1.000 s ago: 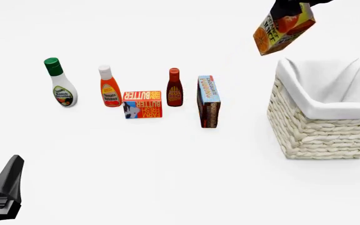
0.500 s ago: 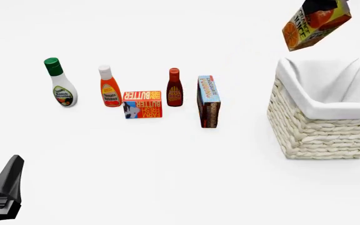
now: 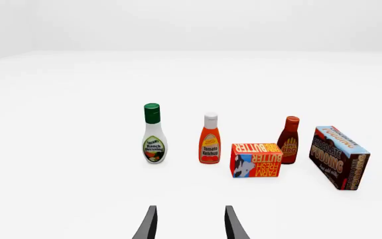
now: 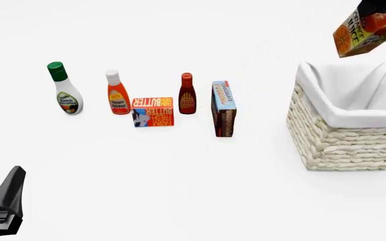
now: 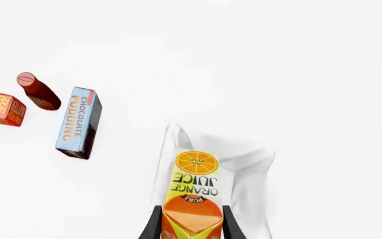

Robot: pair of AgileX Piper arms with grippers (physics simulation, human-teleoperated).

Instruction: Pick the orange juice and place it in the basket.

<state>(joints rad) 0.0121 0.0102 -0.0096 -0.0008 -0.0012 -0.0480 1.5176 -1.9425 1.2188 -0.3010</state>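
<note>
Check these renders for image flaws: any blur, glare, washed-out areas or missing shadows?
Front view: sharp; no cast shadows show under the green-capped white ranch bottle or the cream woven wicker basket, and the white table merges into the background. Right wrist view: the basket's white liner nearly vanishes against the table beneath the tall orange-and-yellow juice carton. Left wrist view: crisp labels, no glare.

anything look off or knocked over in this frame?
Nothing knocked over or spilled. Only the orange juice is tilted, held in the air by the right gripper above the basket. The butter box lies with its lettering upside down in the front view.
</note>
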